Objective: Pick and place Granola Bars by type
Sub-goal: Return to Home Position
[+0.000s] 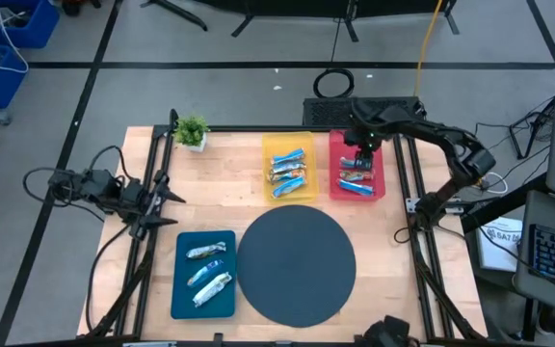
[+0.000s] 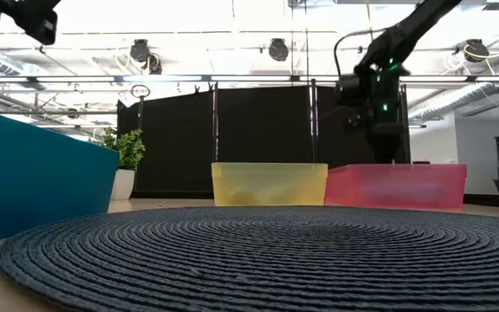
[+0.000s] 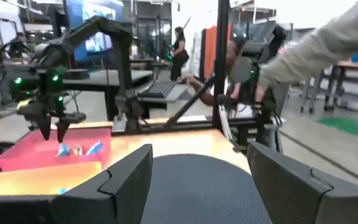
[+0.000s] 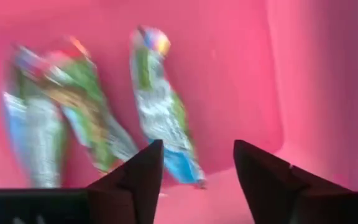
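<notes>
Right gripper (image 1: 362, 146): fingers spread, nothing between them. It hangs directly over the far half of the red bin (image 1: 381, 166), low inside the line of its walls.

Governing relation: the granola bars (image 1: 356, 178) lie on the bin floor straight below and just nearward of the fingertips. There are three of them, side by side, with their long axes running across the bin. In the right wrist view the same granola bars (image 4: 160, 112) show just beyond the open fingertips of the right gripper (image 4: 197, 149), apart from them. Judgement: withdrawal calls for a straight rise before any sideways travel, so that the fingers clear the bin wall and do not drag a wrapper.

Appearance: crinkled foil, blue ends, with red and silvery patches.

Nearer arm: the right. The left gripper (image 1: 167, 198) waits at the table's left edge, fingers apart and empty, well apart from the red bin.

Other stock: blue-and-orange bars (image 1: 287, 173) in the yellow bin (image 1: 269, 145); silvery bars (image 1: 208, 273) in the teal tray (image 1: 182, 301).
</notes>
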